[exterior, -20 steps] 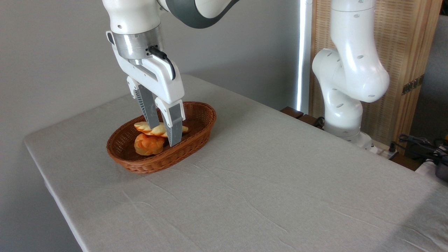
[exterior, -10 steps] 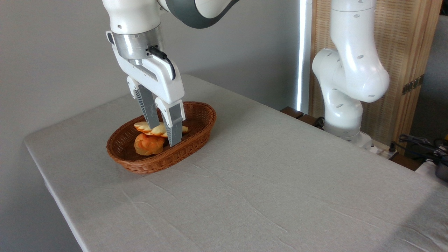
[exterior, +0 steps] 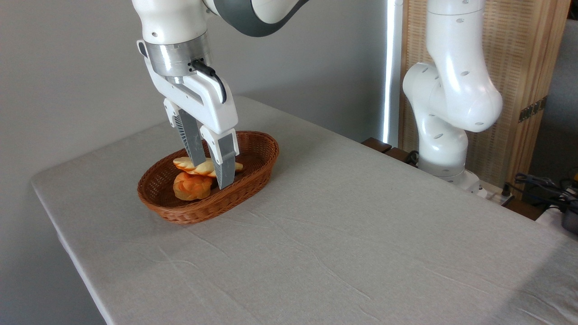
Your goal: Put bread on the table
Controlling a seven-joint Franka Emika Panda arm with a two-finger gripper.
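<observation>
Grey wall and a slatted wooden screen (exterior: 519,67) back the scene, where a table (exterior: 343,243) draped in light grey, slightly wrinkled cloth fills most of the frame. Near its far left corner sits a brown oval wicker basket (exterior: 253,178), and the white robot arm (exterior: 451,90), mounted at the table's far edge on the right, arches out of frame and comes down from above to hover over it. The gripper (exterior: 210,174) points almost straight down, its two grey fingers (exterior: 224,164) hovering above the basket and wide open above the bread (exterior: 198,167), a pale golden-yellow braided loaf lying lengthwise across the basket's middle; both fingers are higher than the loaf, with a wide gap between them. Whether the loaf is raised clear of the basket floor or lies on it cannot be told from this angle. Just below and in front of it, touching or nearly so, sits a small round orange bun (exterior: 192,186), also inside the basket. A black cable (exterior: 212,74) loops at the gripper's wrist, and dark cables (exterior: 542,185) lie at the far right edge beyond the table.
</observation>
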